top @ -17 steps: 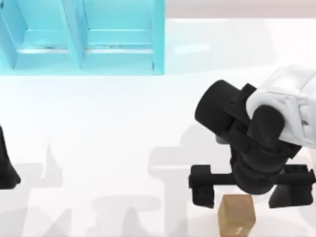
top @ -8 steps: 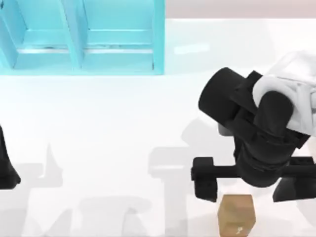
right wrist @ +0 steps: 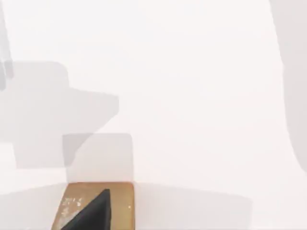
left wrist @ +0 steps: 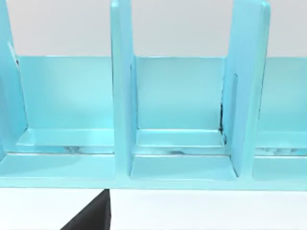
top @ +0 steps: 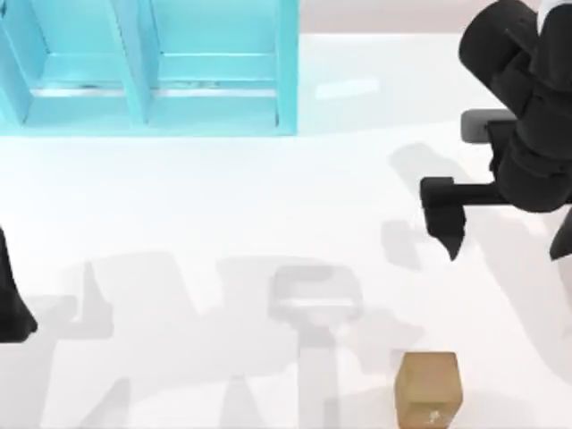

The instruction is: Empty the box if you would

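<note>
The teal box (top: 147,67) with upright dividers stands at the table's far left, and the compartments I can see hold nothing. The left wrist view looks into the box's compartments (left wrist: 180,129). A small brown block (top: 429,389) rests on the table at the near right, free of any grip. My right gripper (top: 506,250) hangs open at the right edge, well behind the block. In the right wrist view one dark fingertip (right wrist: 93,215) overlaps the block (right wrist: 72,203). My left arm (top: 9,304) is parked at the left edge.
The white table (top: 223,223) carries only arm shadows between the box and the block. The block lies close to the table's front edge.
My right arm has pulled back from over the brown block toward the far right. The block has stayed where it was. The left arm has not moved.
</note>
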You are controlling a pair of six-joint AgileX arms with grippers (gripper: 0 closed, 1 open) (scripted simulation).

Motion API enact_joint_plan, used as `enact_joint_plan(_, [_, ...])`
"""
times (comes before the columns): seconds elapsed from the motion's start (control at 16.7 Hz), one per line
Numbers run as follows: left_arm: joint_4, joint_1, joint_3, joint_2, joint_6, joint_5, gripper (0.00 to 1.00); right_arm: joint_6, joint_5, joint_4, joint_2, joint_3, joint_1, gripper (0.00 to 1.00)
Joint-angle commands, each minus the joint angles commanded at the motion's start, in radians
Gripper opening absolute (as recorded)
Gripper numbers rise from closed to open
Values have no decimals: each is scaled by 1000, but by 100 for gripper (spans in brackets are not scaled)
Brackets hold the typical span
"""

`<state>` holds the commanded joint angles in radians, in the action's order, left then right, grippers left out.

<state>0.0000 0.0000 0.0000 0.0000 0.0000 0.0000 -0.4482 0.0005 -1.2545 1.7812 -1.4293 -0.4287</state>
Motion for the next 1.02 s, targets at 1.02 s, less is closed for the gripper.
enact_joint_plan(1.02, [0,0,0,0,0,0,100,883,-3,-168,259,-461,895,100])
